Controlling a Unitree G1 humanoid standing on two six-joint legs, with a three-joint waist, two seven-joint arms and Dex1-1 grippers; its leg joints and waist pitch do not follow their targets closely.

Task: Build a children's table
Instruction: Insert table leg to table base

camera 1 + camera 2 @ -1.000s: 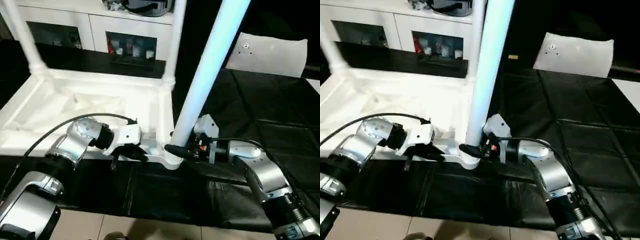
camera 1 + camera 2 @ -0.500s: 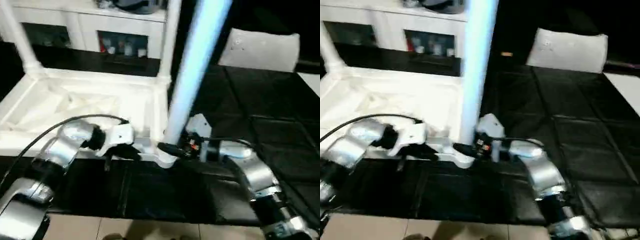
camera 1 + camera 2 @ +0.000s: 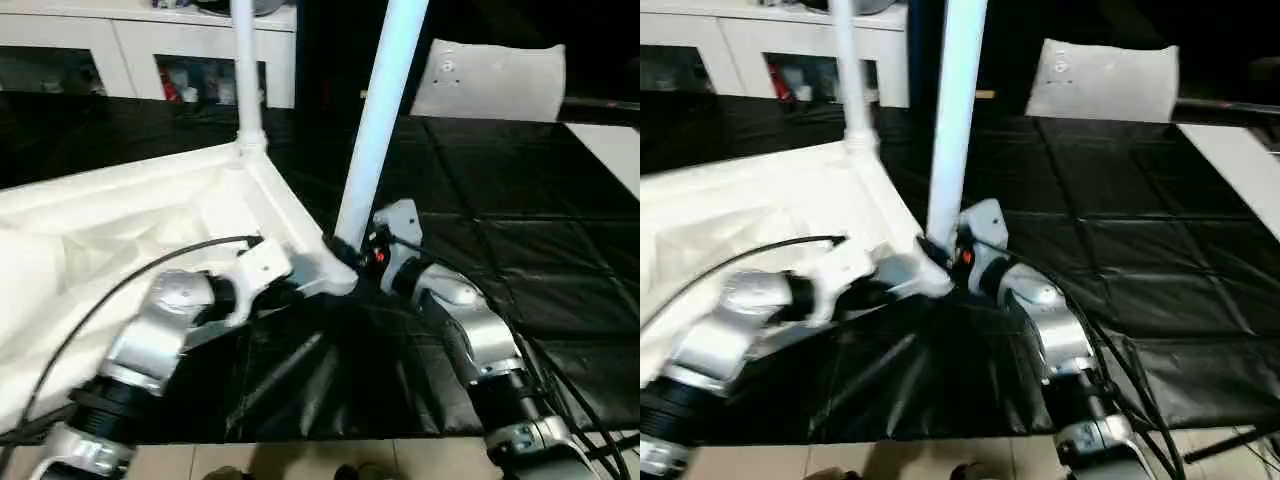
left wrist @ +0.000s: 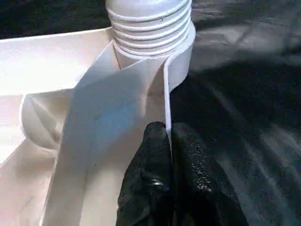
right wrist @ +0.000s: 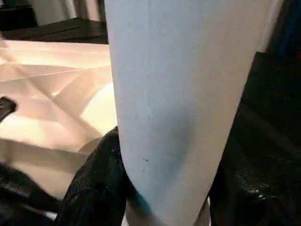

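My right gripper (image 5: 164, 188) is clamped around the base of a leg (image 3: 378, 120), one black finger on each side of the tube, right where it enters the near corner socket (image 3: 335, 275) of the tabletop (image 3: 120, 230). My left gripper (image 4: 169, 141) is pinched tight on the thin rim (image 4: 165, 99) of the tabletop just beside that socket; in the left wrist view the leg's ribbed collar (image 4: 149, 23) sits in the socket ahead of my fingertips. The tabletop lies underside up on the black mat (image 3: 520, 230), its near corner pointing toward me, and another leg (image 3: 243, 70) stands in the far corner socket. Behind are white cabinets (image 3: 150, 50) and a flat white sheet (image 3: 490, 80). My reading: this leg already stands in its socket, and both hands are turning the whole tabletop on the mat. To do it well, the left pinch should move the rim along with the right hand so the tabletop slides and turns, while the right keeps the tube in line with the socket. The leg leans a little in the head views; I judge that pushing while tilted could lever the corner off the mat.
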